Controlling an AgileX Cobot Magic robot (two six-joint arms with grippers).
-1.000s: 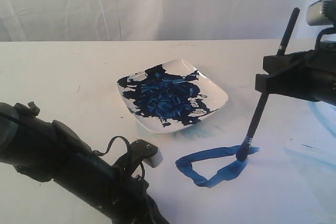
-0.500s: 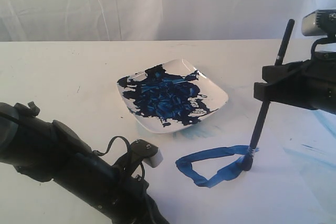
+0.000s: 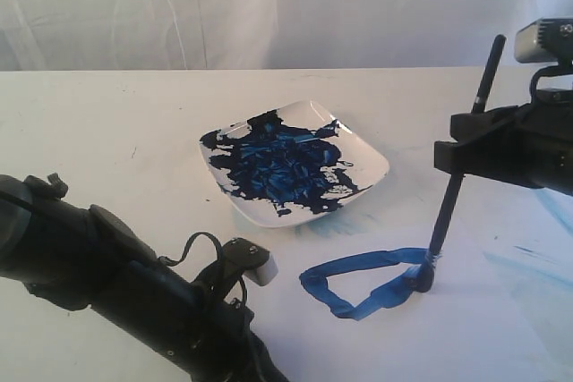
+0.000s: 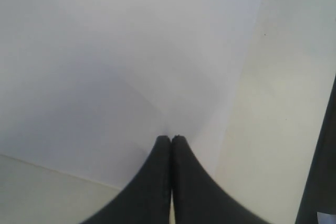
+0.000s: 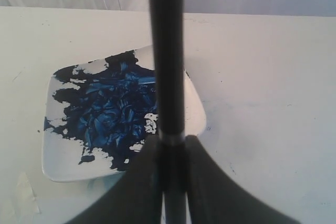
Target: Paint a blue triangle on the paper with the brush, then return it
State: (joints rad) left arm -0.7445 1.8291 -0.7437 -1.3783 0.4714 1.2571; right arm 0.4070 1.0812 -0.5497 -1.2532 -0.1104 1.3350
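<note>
The blue triangle (image 3: 363, 279) looks closed on the paper (image 3: 501, 337) by the counter's near right edge, and with the right tool (image 3: 464, 151) clenched on the brush (image 3: 445, 216), whose bristles touch one corner, only returning it seems left.

The black-handled brush (image 3: 445, 216) is held almost upright, bristles set on the smeared right corner of the thick dark-blue triangle (image 3: 354, 265), seemingly closed, painted on flat white paper (image 3: 483, 328).

A lab-style test setup: bare white tabletop (image 3: 107, 114) backed by white curtain (image 3: 269, 6).
</note>
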